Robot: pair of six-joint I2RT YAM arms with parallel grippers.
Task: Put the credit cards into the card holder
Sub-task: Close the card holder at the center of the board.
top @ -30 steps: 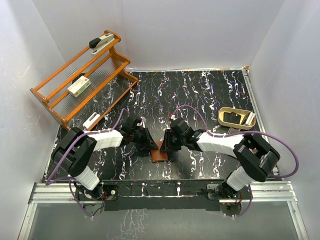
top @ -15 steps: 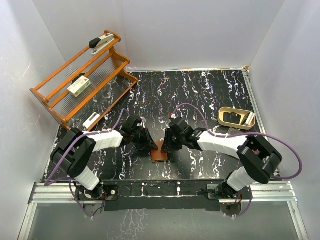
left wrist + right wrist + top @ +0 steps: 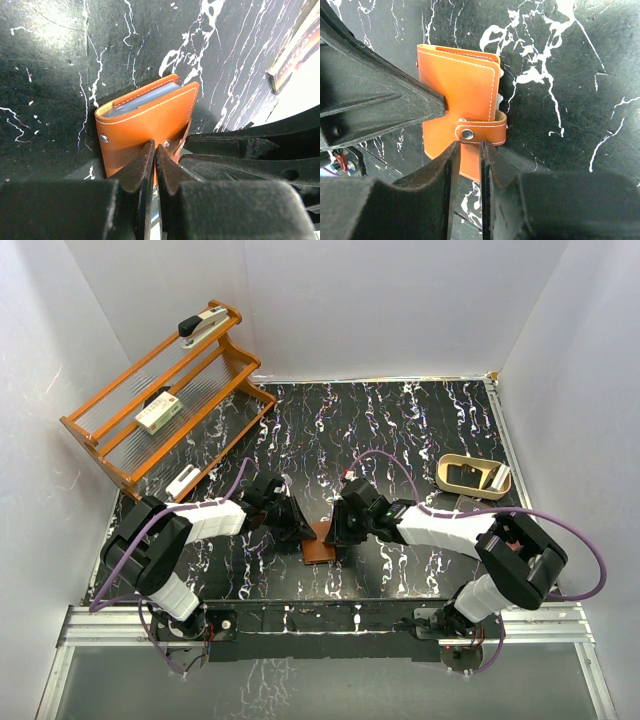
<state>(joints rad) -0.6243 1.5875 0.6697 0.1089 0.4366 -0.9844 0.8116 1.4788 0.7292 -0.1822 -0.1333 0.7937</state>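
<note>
The card holder (image 3: 320, 544), an orange-brown leather bifold, lies folded on the black marbled table between both grippers. Its snap tab (image 3: 480, 133) is wrapped around the edge but not buttoned. Pale blue card edges (image 3: 145, 98) show inside the fold in the left wrist view; no loose credit cards are in view. My left gripper (image 3: 155, 150) is shut, with its tips on the holder's cover (image 3: 145, 122). My right gripper (image 3: 468, 150) has its jaws a narrow gap apart, tips just below the snap tab, with leather showing between them. In the top view the left gripper (image 3: 303, 528) and right gripper (image 3: 336, 532) flank the holder.
A wooden rack (image 3: 112, 443) stands at the back left with a stapler (image 3: 203, 322) and a white-and-green box (image 3: 158, 414) on it. A small white item (image 3: 182, 480) lies by its foot. A tan curved object (image 3: 470, 476) sits at the right.
My right gripper has shifted slightly to the right at the holder. The left gripper and the holder have stayed in place.
</note>
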